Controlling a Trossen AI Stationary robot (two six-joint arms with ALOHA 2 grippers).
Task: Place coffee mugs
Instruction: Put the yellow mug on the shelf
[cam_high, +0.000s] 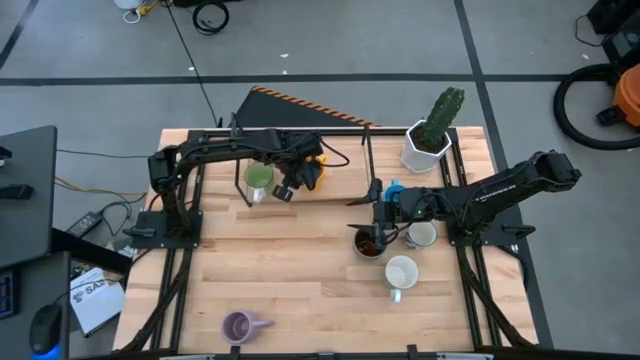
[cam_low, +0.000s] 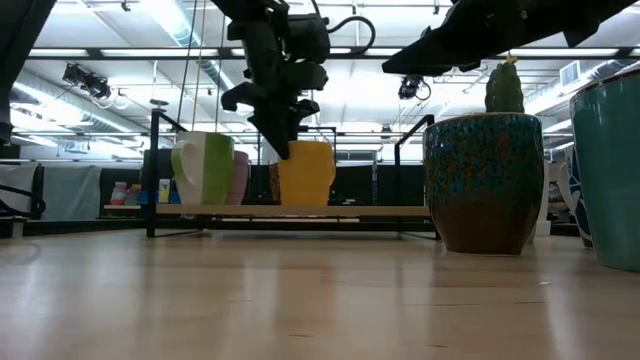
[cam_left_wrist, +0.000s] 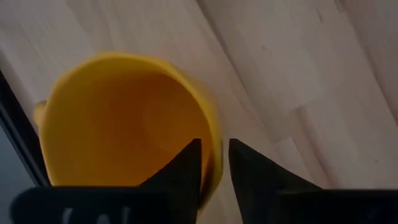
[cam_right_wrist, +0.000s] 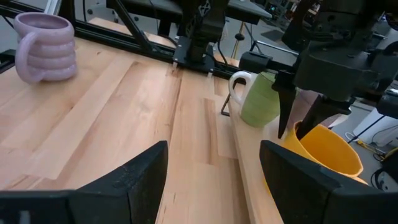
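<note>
A yellow mug (cam_high: 316, 172) stands near the table's far edge, beside a green mug (cam_high: 258, 178) with a white handle. My left gripper (cam_left_wrist: 214, 163) comes down on the yellow mug (cam_left_wrist: 124, 118) and is closing on its rim. My right gripper (cam_right_wrist: 214, 180) is open and holds nothing, hovering right of centre next to a blue mug (cam_high: 396, 189). A dark brown mug (cam_high: 368, 243) and two white mugs (cam_high: 422, 235) (cam_high: 400, 272) stand on the table's right part. One purple mug (cam_high: 240, 325) stands at the near edge. My left gripper is closing on the yellow mug's rim (cam_left_wrist: 212, 140) on the side away from its handle, one finger (cam_left_wrist: 186, 168) inside the cup and one outside. The fingers come from above, pointing down. The mug (cam_low: 305, 172) stays upright, its base on a raised wooden shelf.
A white faceted pot with a green cactus (cam_high: 430, 135) stands at the far right corner. A black rail frame (cam_high: 300, 131) runs along the far edge behind the mugs. Bare wood (cam_high: 300, 260) lies in the table's middle, between the far mugs and the purple one.
</note>
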